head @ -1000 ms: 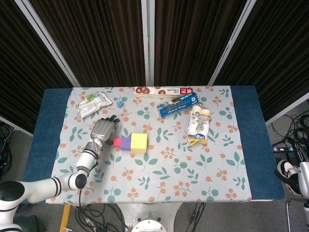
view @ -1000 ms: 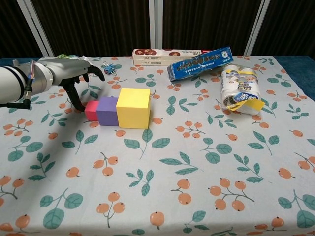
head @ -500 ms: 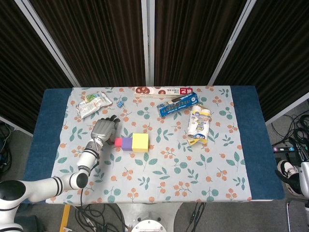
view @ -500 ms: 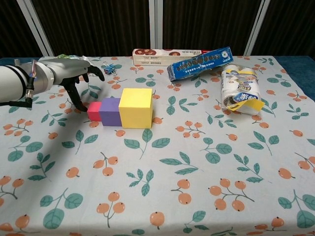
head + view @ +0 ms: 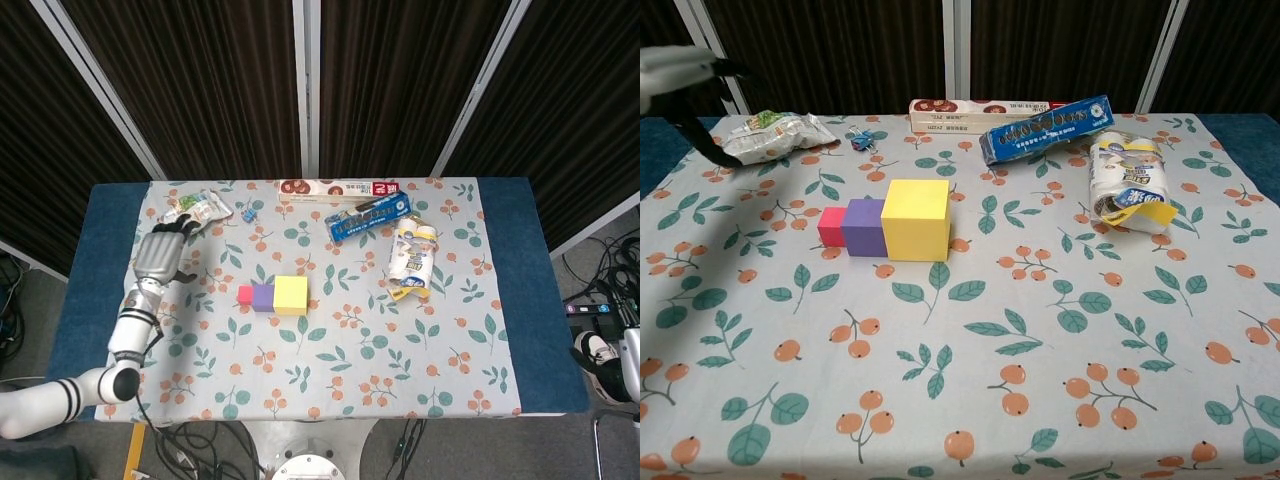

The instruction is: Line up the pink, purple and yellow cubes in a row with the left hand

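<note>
Cubes first, from the head view: pink cube [image 5: 245, 293], purple cube [image 5: 262, 296] and yellow cube [image 5: 290, 295] sit in one row on the floral tablecloth [image 5: 330, 370], each touching the next, and my left hand [image 5: 161, 257] has pulled back from the pink end toward the left edge of the cloth, well apart from them now. My fingers there hang loosely spread and hold nothing; half a second ago they were right beside the pink cube. The green snack bag [image 5: 193, 212] lies just past my fingertips. From the chest view, the same row reads pink [image 5: 831, 226], purple [image 5: 863, 228], yellow [image 5: 914, 219], faces flush, while only a blurred sliver of my left hand [image 5: 685, 75] shows at the top left corner. My right hand is in neither view. I judge the lining-up done, and this withdrawal is me letting go of the job.
</note>
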`<state>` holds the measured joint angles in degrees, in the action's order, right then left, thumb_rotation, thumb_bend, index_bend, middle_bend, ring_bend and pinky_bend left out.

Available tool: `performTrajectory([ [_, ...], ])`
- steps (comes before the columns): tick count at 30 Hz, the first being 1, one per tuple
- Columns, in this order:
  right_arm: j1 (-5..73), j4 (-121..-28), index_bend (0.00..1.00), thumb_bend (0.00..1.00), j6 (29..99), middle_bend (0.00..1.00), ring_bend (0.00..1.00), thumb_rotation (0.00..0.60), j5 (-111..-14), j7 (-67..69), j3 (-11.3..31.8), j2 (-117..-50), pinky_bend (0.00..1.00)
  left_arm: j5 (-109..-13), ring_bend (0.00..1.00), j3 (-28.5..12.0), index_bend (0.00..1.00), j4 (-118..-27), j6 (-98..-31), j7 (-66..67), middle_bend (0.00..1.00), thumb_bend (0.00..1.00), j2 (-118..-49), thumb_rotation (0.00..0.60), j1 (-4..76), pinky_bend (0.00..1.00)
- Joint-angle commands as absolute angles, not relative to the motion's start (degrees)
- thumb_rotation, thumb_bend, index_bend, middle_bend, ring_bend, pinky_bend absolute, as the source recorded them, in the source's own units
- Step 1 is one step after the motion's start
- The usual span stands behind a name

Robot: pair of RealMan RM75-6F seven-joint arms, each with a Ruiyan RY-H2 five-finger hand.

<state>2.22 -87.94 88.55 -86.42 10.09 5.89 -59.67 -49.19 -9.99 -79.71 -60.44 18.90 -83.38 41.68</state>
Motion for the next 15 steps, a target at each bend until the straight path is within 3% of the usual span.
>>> performTrajectory([
  [1, 2.93, -87.18, 0.08, 0.03, 87.57, 0.17, 0.02, 0.600, -87.58, 13.51, 5.39, -59.42, 0.14, -57.52, 0.21, -7.57, 0.24, -82.20, -68.77, 12.95, 0.20, 0.06, -78.24, 0.600, 34.74, 0.20],
  [8, 3.22, -87.48, 0.08, 0.03, 87.65, 0.16, 0.02, 0.600, -89.56, 15.39, 4.38, -59.71, 0.14, -64.72, 0.20, -2.75, 0.24, -85.59, -82.49, 11.17, 0.19, 0.06, -75.26, 0.600, 23.89, 0.20],
  [15, 3.22, -89.11, 0.08, 0.03, 87.86, 0.16, 0.02, 0.600, -90.63, 13.99, 3.57, -60.38, 0.13, -69.41, 0.20, 0.84, 0.24, -90.40, -91.55, 14.52, 0.20, 0.06, -73.87, 0.600, 16.10, 0.20],
])
